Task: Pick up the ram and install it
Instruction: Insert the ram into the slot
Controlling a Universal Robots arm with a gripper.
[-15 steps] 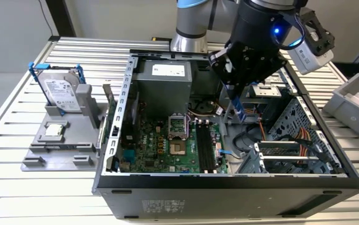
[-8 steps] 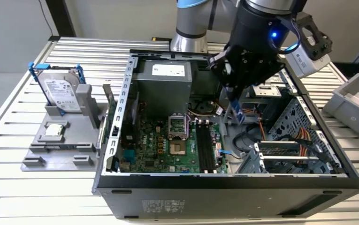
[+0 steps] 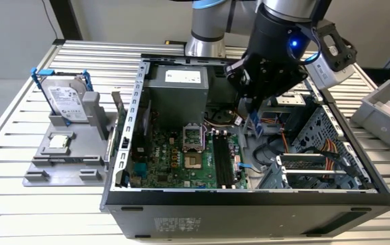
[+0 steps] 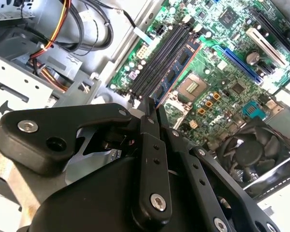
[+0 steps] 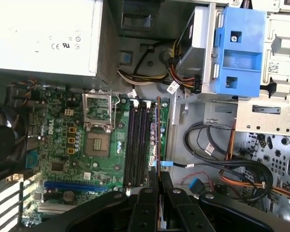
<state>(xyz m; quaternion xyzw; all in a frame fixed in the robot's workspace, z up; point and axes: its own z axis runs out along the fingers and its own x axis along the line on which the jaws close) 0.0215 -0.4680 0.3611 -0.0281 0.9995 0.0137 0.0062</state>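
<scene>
My gripper (image 3: 253, 118) hangs above the open computer case (image 3: 123, 153), shut on the ram (image 3: 255, 127), a thin blue stick. In the second wrist view the ram (image 4: 180, 65) reaches out from the closed fingertips (image 4: 150, 118) over the motherboard. The first wrist view sees the ram (image 5: 157, 130) edge-on. It lies lengthwise along the long black slots (image 5: 137, 145), at their side nearest the drive cage. Whether it touches a slot I cannot tell. In the exterior view the slots (image 3: 225, 162) lie below the gripper and nearer the case's front.
The silver power supply (image 3: 181, 84) stands at the back of the case, with the open processor socket (image 3: 193, 163) beside the slots. Cables (image 5: 217, 154) and a blue drive bracket (image 5: 239, 53) crowd the drive-cage side. A hard drive (image 3: 69, 99) stands on a grey holder at the exterior view's left.
</scene>
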